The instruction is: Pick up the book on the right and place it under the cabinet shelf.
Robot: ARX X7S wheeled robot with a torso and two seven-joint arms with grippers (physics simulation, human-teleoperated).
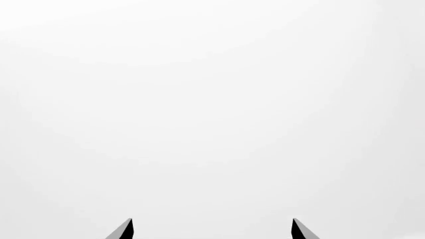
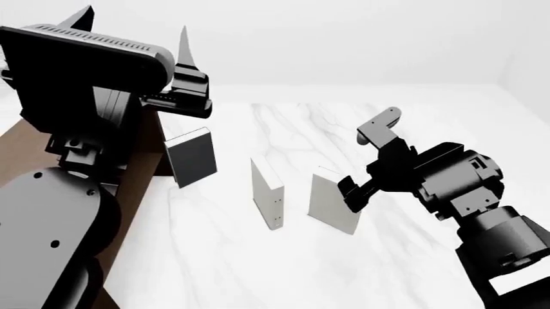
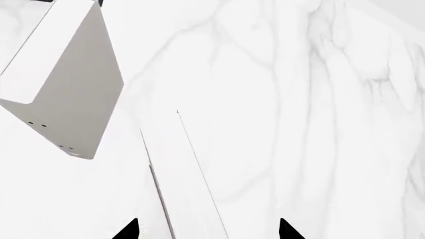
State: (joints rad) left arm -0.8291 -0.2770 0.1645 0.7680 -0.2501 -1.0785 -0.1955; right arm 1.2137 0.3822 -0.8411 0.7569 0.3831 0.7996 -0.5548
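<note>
The book (image 2: 333, 201), thin, plain and whitish-grey, stands upright on the marble table (image 2: 257, 270), the rightmost of three. My right gripper (image 2: 355, 165) is open beside its right face, one finger raised and one low near the book's edge. In the right wrist view the book's narrow edge (image 3: 179, 189) runs between the open fingertips of that gripper (image 3: 207, 230), apart from both. The cabinet shelf (image 2: 138, 183), dark brown wood grain, is at the far left, largely hidden by my left arm. My left gripper (image 2: 135, 22) is raised high and open, and its wrist view shows that gripper (image 1: 212, 230) against blank white.
A white book with small dark dots on its narrow edge (image 2: 268, 192) stands just left of the plain one and shows again as that dotted book (image 3: 73, 99). A dark charcoal book (image 2: 193, 158) stands beside the cabinet. The table's far edge meets a pale wall.
</note>
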